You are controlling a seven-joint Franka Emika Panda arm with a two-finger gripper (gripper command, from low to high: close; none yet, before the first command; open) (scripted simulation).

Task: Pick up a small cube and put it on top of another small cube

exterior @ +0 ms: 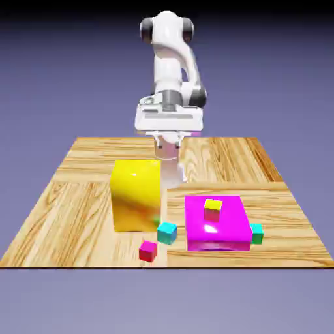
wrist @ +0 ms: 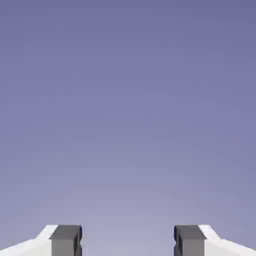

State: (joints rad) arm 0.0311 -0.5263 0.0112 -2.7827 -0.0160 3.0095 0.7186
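We're looking at a tabletop (exterior: 215, 160) of honey-tan wood, streaked with darker brown grain, and behind it a backdrop (wrist: 128, 100) of blue-violet, paler toward the bottom of the hand view! The arm (exterior: 167, 68) comes in white, with dark grey-black at its joints. Now the tall block (exterior: 136, 196): bright yellow, going orange-brown low down, with a faint green tint at its lower edge. The flat block (exterior: 228, 233) blazes magenta, one white glint on it, and the cube on top (exterior: 213, 209) answers in yellow! Then a cyan-blue cube (exterior: 167, 233), a crimson-pink cube (exterior: 148, 251), and a teal-tinged emerald-green cube (exterior: 257, 233). And the fingertips (wrist: 66, 240), plain grey, darker above!
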